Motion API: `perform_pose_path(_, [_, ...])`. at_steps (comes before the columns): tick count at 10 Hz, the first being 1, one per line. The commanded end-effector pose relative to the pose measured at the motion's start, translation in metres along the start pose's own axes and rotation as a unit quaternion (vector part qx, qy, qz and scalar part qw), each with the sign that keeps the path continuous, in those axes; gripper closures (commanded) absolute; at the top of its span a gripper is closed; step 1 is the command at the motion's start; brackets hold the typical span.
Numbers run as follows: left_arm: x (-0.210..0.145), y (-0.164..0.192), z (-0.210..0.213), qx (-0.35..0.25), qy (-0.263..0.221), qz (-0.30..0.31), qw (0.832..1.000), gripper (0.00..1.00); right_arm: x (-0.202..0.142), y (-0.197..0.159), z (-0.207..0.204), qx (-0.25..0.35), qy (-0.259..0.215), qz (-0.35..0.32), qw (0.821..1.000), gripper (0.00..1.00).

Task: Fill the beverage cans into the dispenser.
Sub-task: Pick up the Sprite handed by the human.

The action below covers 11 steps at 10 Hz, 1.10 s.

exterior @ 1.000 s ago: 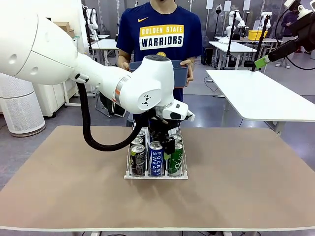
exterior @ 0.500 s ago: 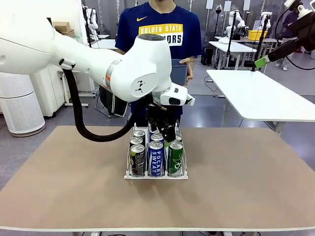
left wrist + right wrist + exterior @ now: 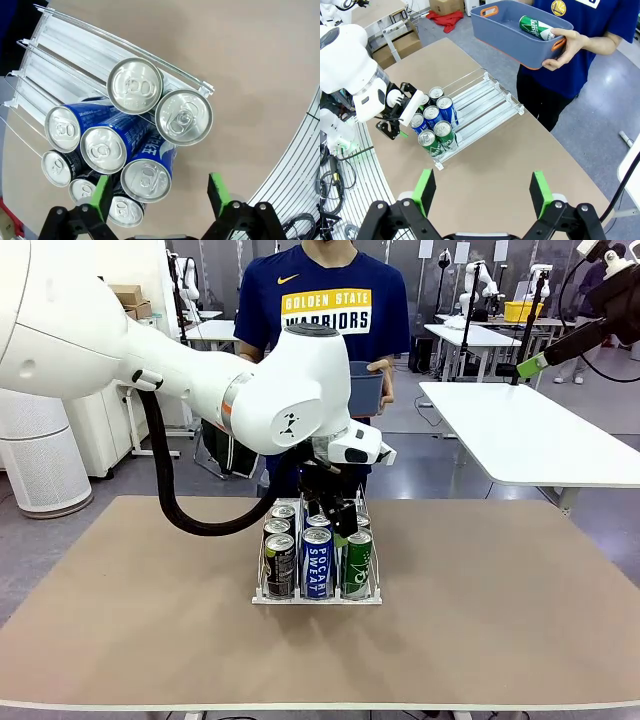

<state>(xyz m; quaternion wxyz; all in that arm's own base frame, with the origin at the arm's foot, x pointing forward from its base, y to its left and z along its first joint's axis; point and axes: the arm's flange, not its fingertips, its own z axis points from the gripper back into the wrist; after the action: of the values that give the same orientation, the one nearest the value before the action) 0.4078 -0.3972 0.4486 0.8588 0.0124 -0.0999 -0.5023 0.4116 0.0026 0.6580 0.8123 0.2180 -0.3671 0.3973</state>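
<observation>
Left end effector wide open, empty, just over cans; might clip tops, tip them w/in dispenser.

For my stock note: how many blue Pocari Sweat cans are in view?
3, in the middle lane of the dispenser: front blue can, second blue can, rear blue can. The person's bin may hide more.

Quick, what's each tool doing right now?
Left tool: open, empty, above slim silver-topped drink cans in the white wire rack.
Right tool: open, holding nothing.
</observation>
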Motion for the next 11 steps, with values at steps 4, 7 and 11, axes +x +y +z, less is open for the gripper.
perform_pose_path(4, [-0.043, 0.016, 0.044, -0.031, 0.016, -0.008, 0.999, 0.00, -0.002, -0.001, -0.002, 0.015, -0.009, 0.008, 1.000, 0.00])
perform_pose_path(7, [-0.113, 0.053, 0.100, -0.020, -0.042, 0.020, 0.999, 0.00, -0.002, -0.001, -0.002, 0.015, -0.009, 0.008, 1.000, 0.00])
perform_pose_path(11, [-0.214, 0.100, 0.182, 0.022, -0.071, -0.027, 0.997, 0.00, -0.002, -0.001, -0.002, 0.015, -0.009, 0.008, 1.000, 0.00])
